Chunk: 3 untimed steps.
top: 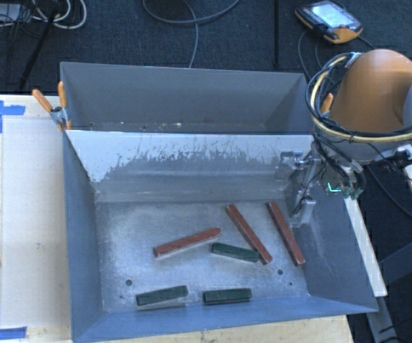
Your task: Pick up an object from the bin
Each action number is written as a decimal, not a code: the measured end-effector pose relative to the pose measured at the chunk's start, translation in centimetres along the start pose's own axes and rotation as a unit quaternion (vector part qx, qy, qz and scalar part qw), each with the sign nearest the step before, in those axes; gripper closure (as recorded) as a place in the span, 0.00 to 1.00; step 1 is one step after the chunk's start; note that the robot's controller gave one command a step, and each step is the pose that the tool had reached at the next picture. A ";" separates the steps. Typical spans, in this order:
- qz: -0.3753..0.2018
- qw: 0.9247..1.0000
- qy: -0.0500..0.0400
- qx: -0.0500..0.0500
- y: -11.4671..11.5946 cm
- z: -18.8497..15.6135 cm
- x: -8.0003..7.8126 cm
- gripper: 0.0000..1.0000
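Gripper (300,200) is low by the bin's right wall (335,263), at the top end of the rightmost red bar (287,234). Jaw state: cannot tell. Risks: the bar lies close to the wall foot, so a descent may scrape the wall. An end-only pinch could let the bar pivot out.

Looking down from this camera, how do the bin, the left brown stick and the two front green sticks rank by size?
1. Bin, by far.
2. Left brown stick.
3. Front-left green stick and front-middle green stick: these look alike, so unranked.
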<state>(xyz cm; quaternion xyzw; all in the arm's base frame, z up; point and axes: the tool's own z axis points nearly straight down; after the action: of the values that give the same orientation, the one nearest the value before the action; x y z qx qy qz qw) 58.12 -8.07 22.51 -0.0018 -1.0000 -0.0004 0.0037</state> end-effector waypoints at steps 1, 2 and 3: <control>-0.001 1.000 -0.004 0.000 0.0 -0.4 -0.1 0.00; 0.025 1.000 -0.005 0.000 3.1 6.8 1.9 0.00; 0.055 0.998 -0.003 -0.001 10.2 6.5 4.1 0.00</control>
<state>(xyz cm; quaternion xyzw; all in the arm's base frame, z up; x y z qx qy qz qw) 53.96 2.17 16.03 -0.0572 -0.9984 -0.0010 0.0009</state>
